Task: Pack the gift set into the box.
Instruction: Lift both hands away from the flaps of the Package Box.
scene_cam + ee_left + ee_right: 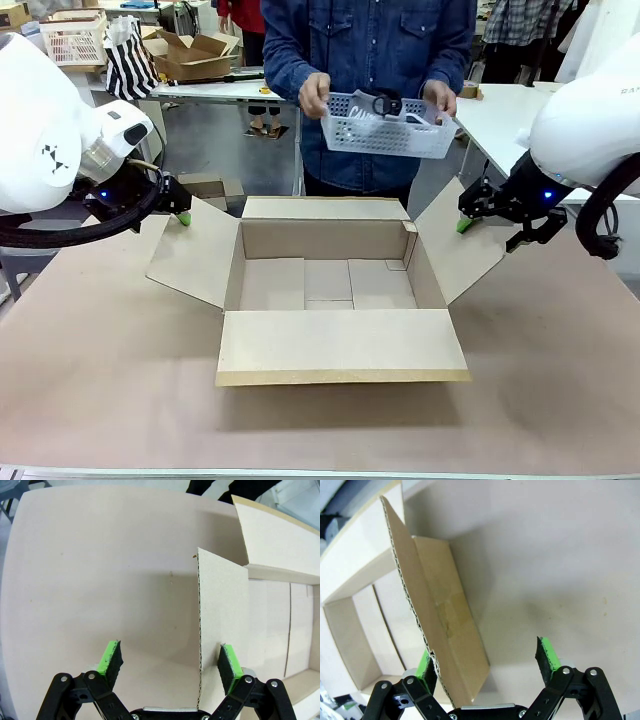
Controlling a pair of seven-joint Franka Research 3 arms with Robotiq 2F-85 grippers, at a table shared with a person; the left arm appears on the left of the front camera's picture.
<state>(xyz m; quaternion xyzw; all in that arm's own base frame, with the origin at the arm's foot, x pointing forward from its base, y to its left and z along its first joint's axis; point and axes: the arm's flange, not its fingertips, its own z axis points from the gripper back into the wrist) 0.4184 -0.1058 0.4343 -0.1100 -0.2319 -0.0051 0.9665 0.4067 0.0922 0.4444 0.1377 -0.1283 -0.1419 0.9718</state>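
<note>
box is open and empty, both grippers, left and right, gape wide around side flaps (nothing clamped), and the person's still got the gift set up above it.

Box is sitting open mid-table, all four flaps splayed outward, interior bare, so entry from above is lying open. Person's hands are holding the gift set above the far flap, blocking that approach. Left gripper is straddling the left flap, jaws spread, flap edge standing between the pads nearer one pad; contact unclear. Right gripper is straddling the right flap likewise, one pad seemingly touching it. Near flap is sticking outward. Table is offering open room left, right and front of the box.
</note>
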